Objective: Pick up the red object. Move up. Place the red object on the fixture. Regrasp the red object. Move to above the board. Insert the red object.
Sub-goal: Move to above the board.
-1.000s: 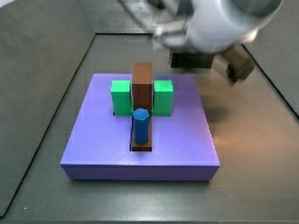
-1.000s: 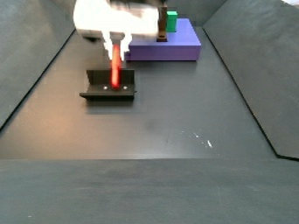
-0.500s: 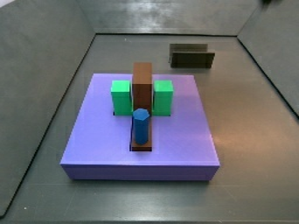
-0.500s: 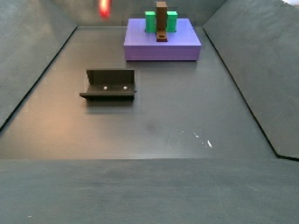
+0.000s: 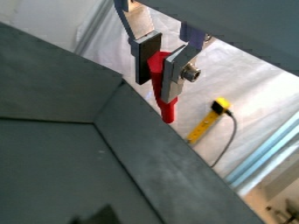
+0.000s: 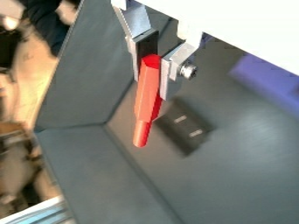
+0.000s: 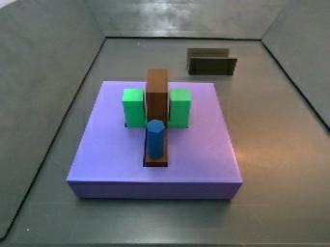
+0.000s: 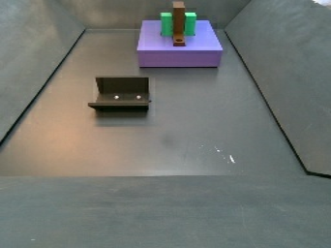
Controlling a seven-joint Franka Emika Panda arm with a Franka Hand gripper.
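My gripper [image 5: 160, 63] [image 6: 156, 59] is shut on the red object [image 5: 163, 92] [image 6: 145, 103], a long red peg that hangs down from between the silver fingers in both wrist views. The gripper is high up and out of both side views. The fixture [image 7: 213, 62] [image 8: 120, 95] stands empty on the dark floor; it also shows far below in a wrist view [image 6: 187, 129]. The lilac board [image 7: 154, 145] [image 8: 180, 46] carries a brown strip [image 7: 157, 92], two green blocks [image 7: 134, 106] and a blue cylinder [image 7: 154, 138].
Dark enclosure walls [image 7: 52, 87] [image 8: 278, 87] ring the floor. In a wrist view a wall's top edge [image 5: 70, 96] lies below the peg, with a yellow tool [image 5: 208, 121] and a cable outside it.
The gripper with the red object has risen off the fixture and left both side views; half a second ago only the peg's tip showed at a side view's top edge.
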